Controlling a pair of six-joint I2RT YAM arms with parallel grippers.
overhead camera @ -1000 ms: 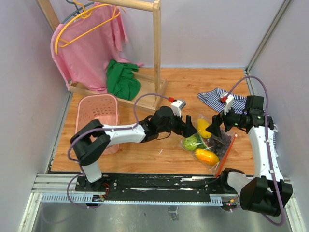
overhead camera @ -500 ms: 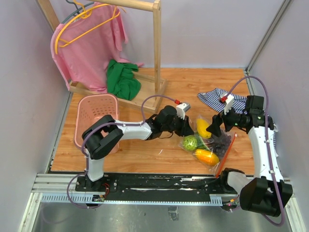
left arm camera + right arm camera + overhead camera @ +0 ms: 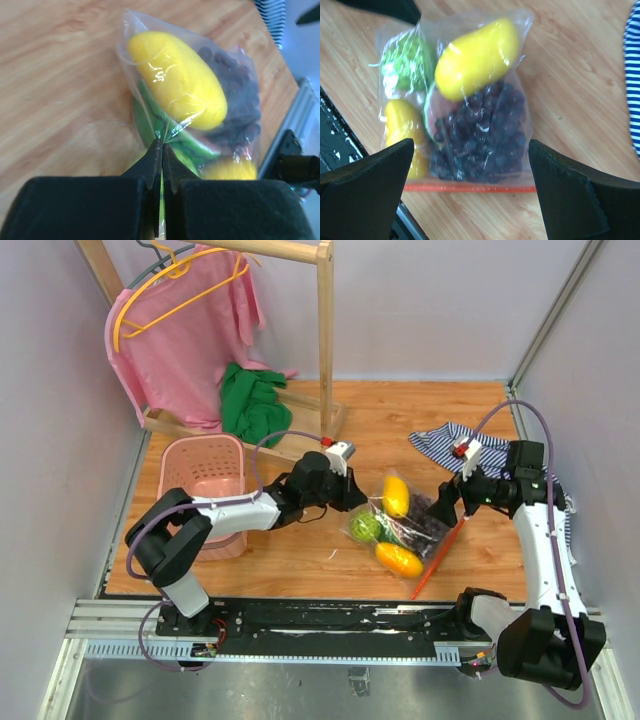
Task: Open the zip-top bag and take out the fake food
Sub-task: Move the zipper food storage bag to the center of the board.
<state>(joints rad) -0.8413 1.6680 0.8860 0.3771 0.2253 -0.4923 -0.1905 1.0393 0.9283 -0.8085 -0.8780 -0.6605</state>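
Your left gripper (image 3: 161,150) is pressed together on a fold of the zip-top bag (image 3: 400,530) at the end away from its red-orange zip strip (image 3: 470,188). The strip looks unopened and all the fake food (image 3: 470,65) is inside, so the task is barely begun. Your right gripper (image 3: 446,510) hangs spread wide over the zip end, holding nothing; since a second ago the left jaws have snapped shut and dragged the bag leftward across the worktop (image 3: 380,420).

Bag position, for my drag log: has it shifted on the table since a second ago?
Yes. The bag has slid left, away from the striped cloth and toward the basket, with the left gripper pinching its plastic.
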